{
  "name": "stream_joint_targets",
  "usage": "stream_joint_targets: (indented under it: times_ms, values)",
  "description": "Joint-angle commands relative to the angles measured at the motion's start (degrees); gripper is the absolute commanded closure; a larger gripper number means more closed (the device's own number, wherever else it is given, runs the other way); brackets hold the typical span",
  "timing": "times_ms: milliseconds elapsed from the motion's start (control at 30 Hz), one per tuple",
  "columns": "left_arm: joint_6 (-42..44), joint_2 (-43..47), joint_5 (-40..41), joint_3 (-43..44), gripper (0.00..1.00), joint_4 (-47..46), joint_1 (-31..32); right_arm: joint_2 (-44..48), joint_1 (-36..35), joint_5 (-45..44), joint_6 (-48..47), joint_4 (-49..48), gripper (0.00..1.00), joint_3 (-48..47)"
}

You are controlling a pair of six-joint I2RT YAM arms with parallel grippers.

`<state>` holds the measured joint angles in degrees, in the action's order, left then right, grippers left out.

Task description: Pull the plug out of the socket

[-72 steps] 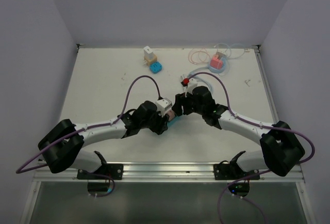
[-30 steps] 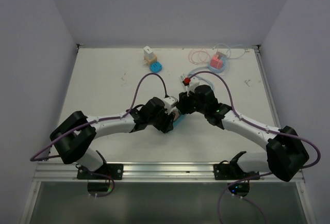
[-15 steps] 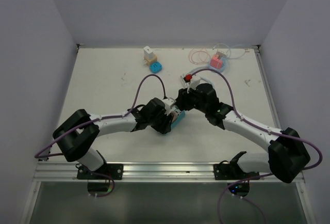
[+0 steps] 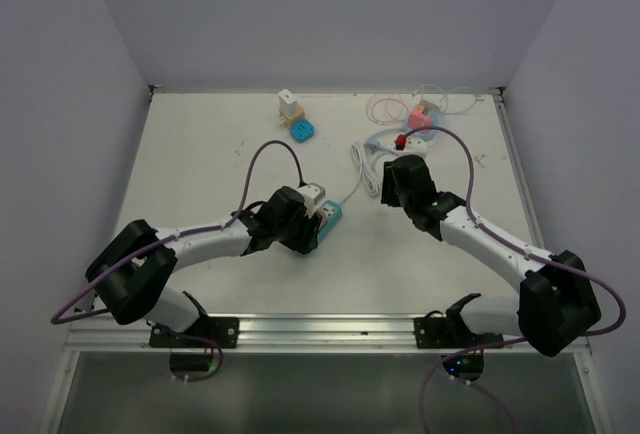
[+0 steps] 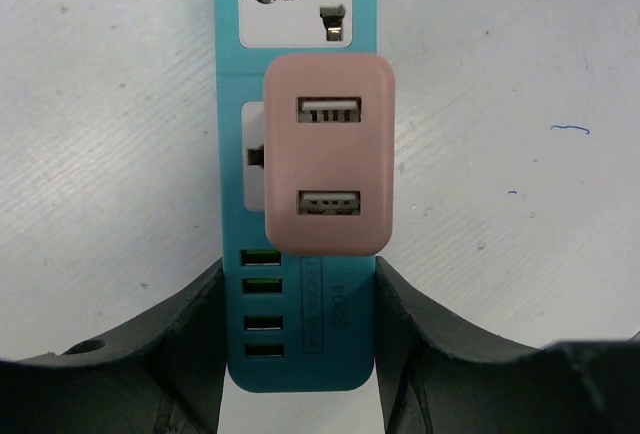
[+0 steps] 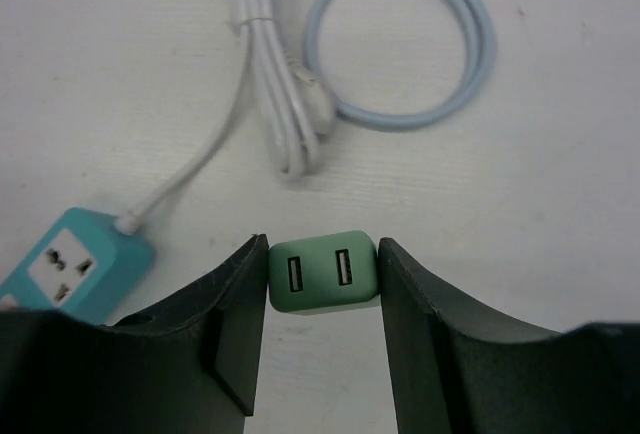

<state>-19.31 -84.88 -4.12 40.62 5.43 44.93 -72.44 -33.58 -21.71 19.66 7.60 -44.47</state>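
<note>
Since half a second ago the right gripper (image 6: 322,254) has drawn back from the teal socket strip (image 5: 300,339) toward the far right of the table (image 4: 200,174), and it now carries the green plug (image 6: 322,274) well apart from the strip. Its fingers pinch the plug by its two sides, with the two USB slots facing the wrist camera; the plug's prongs are hidden behind its body. From above the plug cannot be seen at all, as the right wrist covers it. The left gripper (image 5: 300,294) has its fingers on either long side of the strip's near end, apparently pressed against it, and the fingertips are in view. A pink adapter (image 5: 328,154) sits plugged into the strip and hides most of the socket beneath it. Beyond it one more socket face shows, cut off by the top of the frame. Ahead of the right gripper lie the strip's bundled white cord (image 6: 275,104) and a light-blue cable loop (image 6: 480,44). At the back of the table stand a blue adapter (image 4: 302,131), a white adapter (image 4: 290,106) and a pink block (image 4: 421,116) among thin cables.
</note>
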Motion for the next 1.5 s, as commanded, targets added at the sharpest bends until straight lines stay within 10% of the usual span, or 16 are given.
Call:
stream_joint_targets:
  times_ms: [0,433,733,900,1467]
  values:
    - [0.5,4.1,5.6,-0.4,1.00,-2.8,-0.6,-1.8,8.4,-4.0,7.0,11.4,1.00,-4.5]
    - [2.3,6.9,7.0,-3.8,1.00,-7.0,-0.5,-14.5,17.1,3.3,10.5,16.9,0.90,-7.5]
    - [2.3,6.3,5.3,-4.0,1.00,-8.4,-0.5,-11.9,17.6,5.2,10.2,14.4,0.33,-6.4]
    - [2.1,6.2,4.5,-3.8,1.00,-8.9,-0.5,-6.9,17.1,13.5,7.1,7.4,0.17,-3.4]
    - [-0.8,8.5,-4.1,0.2,1.00,-6.5,-0.5,1.1,-4.4,29.9,-1.0,-20.7,0.12,4.5]
